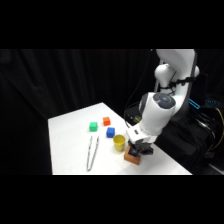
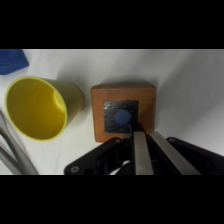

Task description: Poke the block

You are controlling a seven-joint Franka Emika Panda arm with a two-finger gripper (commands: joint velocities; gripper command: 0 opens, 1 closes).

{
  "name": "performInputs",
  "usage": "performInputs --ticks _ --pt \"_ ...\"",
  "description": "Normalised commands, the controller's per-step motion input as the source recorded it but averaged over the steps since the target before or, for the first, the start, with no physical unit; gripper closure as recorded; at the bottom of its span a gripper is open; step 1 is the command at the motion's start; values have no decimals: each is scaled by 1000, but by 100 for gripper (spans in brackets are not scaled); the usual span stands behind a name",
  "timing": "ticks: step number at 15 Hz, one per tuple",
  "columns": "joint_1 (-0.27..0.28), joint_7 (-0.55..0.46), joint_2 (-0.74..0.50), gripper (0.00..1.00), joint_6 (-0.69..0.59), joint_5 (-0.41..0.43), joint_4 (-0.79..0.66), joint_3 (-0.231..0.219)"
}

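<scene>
Gripper [image 2: 141, 134] fingers pressed together, holding nothing, tips directly above the block [image 2: 123, 117] near its dark blue mark [image 2: 121, 117], yellow cup [image 2: 40, 107] just beside the block; best to press straight down on the mark, gently, avoiding a sideways shove.

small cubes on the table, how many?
3: green cube farthest left, orange cube behind it to the right, blue cube just behind the yellow cup. The arm may hide others.
</scene>
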Motion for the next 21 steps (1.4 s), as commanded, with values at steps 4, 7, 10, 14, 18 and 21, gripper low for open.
performInputs --ticks 4,7,10,14,18,21 --pt "-206 -334 -414 99 -317 303 -77 151" --pt "-220 -365 -457 98 -376 337 -48 165" --pt "-196 -337 -444 98 -401 315 15 127" --pt "-141 -232 -334 61 -392 232 91 98" --pt "-108 -154 -210 28 -323 167 113 86" --pt "-106 -153 -150 3 -273 159 112 73"
